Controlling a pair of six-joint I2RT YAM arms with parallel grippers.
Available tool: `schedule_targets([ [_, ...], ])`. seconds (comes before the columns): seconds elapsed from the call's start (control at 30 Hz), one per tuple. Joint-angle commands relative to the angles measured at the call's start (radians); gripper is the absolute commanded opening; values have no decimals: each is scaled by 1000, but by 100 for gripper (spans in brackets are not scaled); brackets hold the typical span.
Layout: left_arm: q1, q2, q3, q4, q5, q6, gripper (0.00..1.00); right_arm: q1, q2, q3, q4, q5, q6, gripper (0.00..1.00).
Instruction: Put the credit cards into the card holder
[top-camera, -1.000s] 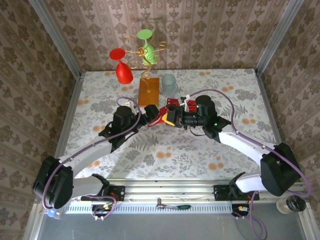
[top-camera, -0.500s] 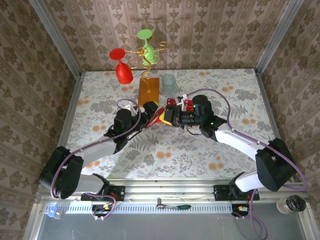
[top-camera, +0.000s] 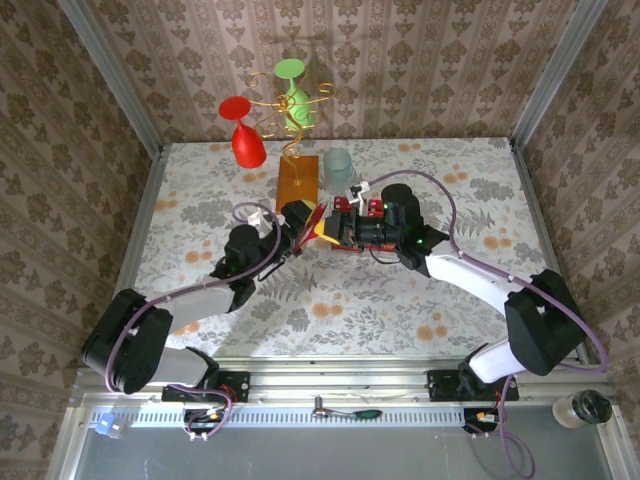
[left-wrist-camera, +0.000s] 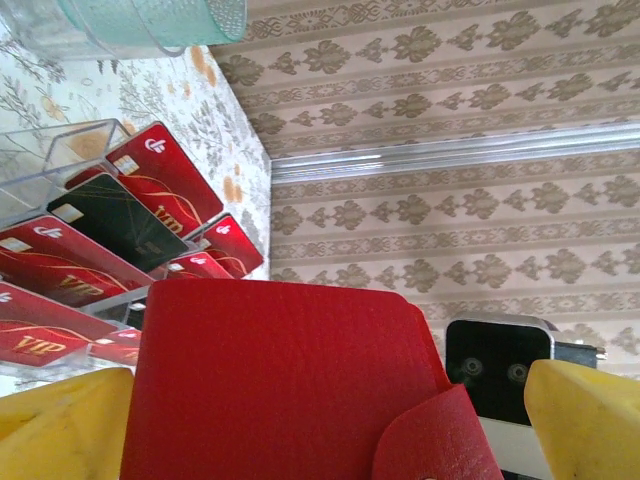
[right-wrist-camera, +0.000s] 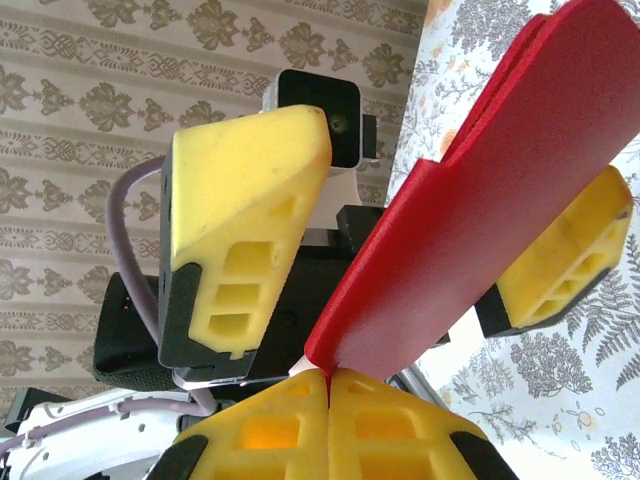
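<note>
R gripper (right-wrist-camera: 328, 378) clamped on bottom edge of card holder (right-wrist-camera: 500, 180), lifted off table (top-camera: 450, 290) nr mid far edge; L gripper (left-wrist-camera: 320, 440) wide, straddling it. Credit cards (left-wrist-camera: 165, 180) sit in clear stand (left-wrist-camera: 55, 155) just beside. Risk: thin edge pinch, so holder may pivot/slip if L closes on it

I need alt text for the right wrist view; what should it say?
The shut right gripper pinches the lower edge of the red card holder. The left gripper faces it, yellow fingers open on both sides of the holder.
</note>
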Motion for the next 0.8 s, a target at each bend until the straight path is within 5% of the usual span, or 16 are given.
schedule_targets([
  [0.0, 15, 15, -15, 145, 17, -80, 100, -4, 17, 51, 68, -54, -36, 0],
  [0.47, 63, -60, 5, 132, 46, -77, 100, -36, 42, -16, 106, -73, -38, 0],
  [0.77, 78, -93, 28, 56, 81, -18, 89, -53, 50, -39, 99, -73, -48, 0],
])
